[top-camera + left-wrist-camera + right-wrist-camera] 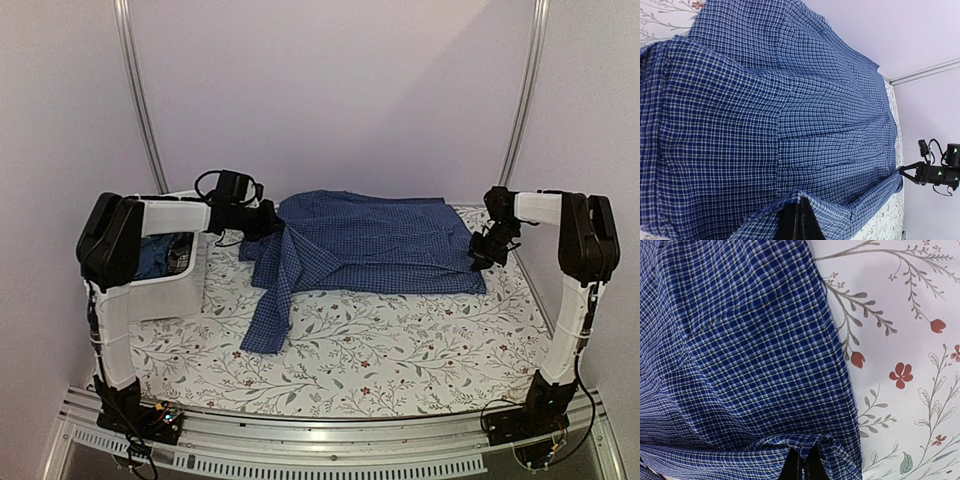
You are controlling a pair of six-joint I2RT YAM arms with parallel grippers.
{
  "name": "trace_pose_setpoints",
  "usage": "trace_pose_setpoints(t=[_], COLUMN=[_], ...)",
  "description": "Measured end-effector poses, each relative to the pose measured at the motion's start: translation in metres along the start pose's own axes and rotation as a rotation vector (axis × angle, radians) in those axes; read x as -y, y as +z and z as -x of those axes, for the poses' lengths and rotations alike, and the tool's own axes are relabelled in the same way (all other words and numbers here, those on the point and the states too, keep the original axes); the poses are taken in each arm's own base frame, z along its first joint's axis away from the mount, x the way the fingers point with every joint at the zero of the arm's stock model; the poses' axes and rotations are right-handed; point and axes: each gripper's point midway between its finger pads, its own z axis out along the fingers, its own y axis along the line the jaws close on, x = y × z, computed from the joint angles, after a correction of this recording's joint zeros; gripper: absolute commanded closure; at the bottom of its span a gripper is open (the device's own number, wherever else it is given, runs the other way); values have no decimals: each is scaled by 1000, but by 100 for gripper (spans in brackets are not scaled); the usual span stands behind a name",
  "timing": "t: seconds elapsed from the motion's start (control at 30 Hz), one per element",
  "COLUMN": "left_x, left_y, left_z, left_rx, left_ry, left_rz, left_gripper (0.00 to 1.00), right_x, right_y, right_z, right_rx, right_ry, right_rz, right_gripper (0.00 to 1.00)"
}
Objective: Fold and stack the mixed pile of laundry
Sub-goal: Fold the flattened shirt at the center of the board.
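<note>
A blue-and-white small-check shirt [370, 240] lies spread across the back of the floral cloth, one sleeve [275, 305] trailing toward the front. My left gripper [268, 222] is shut on the shirt's left edge [805, 207], the fabric pinched between the black fingers. At the shirt's right edge my right gripper [478, 252] is shut on a fold of the checked cloth [827, 442]. A dark blue garment [152, 256] and a black-and-white plaid piece [180, 254] sit in the white tub.
The white plastic tub [175, 290] stands at the left, partly behind my left arm. Floral tablecloth [400, 340] covers the table in front of the shirt. A metal rail [330, 440] runs along the near edge.
</note>
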Motion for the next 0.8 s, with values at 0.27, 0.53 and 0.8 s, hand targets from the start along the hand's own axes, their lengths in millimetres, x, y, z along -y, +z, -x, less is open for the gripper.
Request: trace_pose_setpoints(t=[0.27,0.53,0.8], left_x=[-16,-29,-17], left_y=[11,13,-11], left_z=[3,14,24], left_rx=[-4,-6,-18], left_ry=[-7,-8,169], left_rz=[23,60,122], left_gripper=[100,43,17], right_x=[0,-8,10], right_y=[-7,-18,-56], right_z=[23,39,-35], right_rx=[37,70,49], right_ry=[7,-10,-1], right_rz=[28,101,190], right_gripper=[71,42,39])
